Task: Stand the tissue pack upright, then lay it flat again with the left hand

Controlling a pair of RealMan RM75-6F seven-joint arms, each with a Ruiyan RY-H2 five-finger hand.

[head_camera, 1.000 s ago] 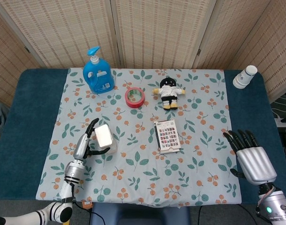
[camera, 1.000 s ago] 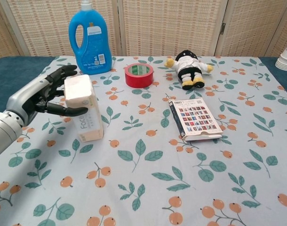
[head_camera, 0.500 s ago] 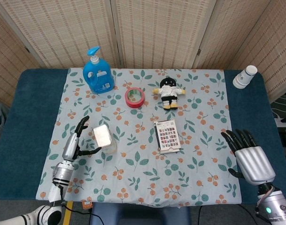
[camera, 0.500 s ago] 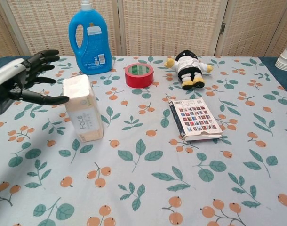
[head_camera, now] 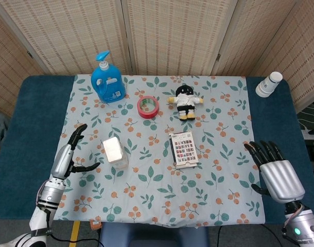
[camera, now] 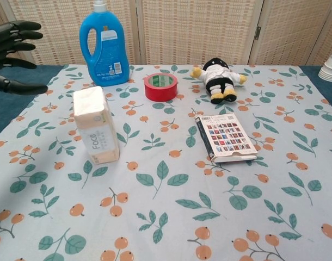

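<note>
Head view, tissue pack (head_camera: 114,152) upright, left hand (head_camera: 68,157) beside it, apart, fingers spread

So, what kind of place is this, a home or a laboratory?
Probably a lab or test room dressed like a home. The table has a leaf-print cloth bearing unrelated items: a detergent bottle, a tape roll, a plush doll. Folding woven screens close off the background.

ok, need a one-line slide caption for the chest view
Tissue pack standing upright on the leaf-print cloth, left hand open and clear of it at far left.
</note>
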